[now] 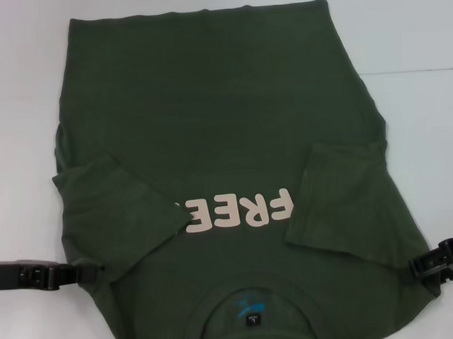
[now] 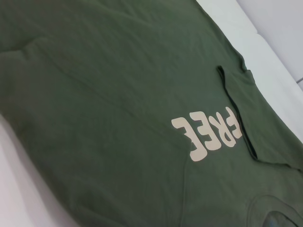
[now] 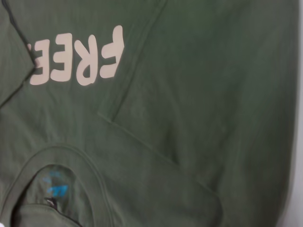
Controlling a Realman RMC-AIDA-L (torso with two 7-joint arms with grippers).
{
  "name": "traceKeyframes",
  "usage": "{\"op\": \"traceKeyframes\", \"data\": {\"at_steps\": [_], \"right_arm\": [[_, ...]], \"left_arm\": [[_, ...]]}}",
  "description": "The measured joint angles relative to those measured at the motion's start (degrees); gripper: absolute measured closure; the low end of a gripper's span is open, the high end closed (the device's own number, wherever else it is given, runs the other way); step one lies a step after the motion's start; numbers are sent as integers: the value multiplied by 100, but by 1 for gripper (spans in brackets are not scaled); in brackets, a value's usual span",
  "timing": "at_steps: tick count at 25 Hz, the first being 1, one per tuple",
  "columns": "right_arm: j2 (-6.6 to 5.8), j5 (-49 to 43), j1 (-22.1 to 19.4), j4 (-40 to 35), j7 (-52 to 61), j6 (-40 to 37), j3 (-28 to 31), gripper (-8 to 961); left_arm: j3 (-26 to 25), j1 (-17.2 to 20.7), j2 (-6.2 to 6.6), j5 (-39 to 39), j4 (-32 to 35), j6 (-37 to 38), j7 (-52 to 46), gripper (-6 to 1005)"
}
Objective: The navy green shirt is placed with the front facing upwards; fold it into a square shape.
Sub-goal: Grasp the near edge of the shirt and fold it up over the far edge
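Note:
The navy green shirt (image 1: 209,103) lies flat, front up, with its collar toward me. Pale "FREE" lettering (image 1: 235,210) crosses the chest, and a blue neck label (image 1: 250,306) shows inside the collar. Both sleeves are folded inward: one (image 1: 116,210) covers the end of the lettering, the other (image 1: 335,199) lies beside its start. My left gripper (image 1: 89,273) sits low at the shirt's left shoulder edge, and my right gripper (image 1: 417,268) at the right shoulder edge. The left wrist view shows the shirt (image 2: 118,94) and lettering (image 2: 208,135). The right wrist view shows the shirt (image 3: 213,71) and neck label (image 3: 54,184).
The shirt rests on a white table (image 1: 415,29), with bare surface to its left, right and beyond the hem. A thin seam line in the tabletop (image 1: 416,71) runs at the far right.

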Motion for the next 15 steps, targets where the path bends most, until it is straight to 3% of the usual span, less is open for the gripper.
{"op": "traceKeyframes", "data": {"at_steps": [15], "right_arm": [[13, 47, 16, 11, 40, 28, -5, 239]], "left_arm": [[0, 0, -1, 0, 0, -8, 0, 924]]}}
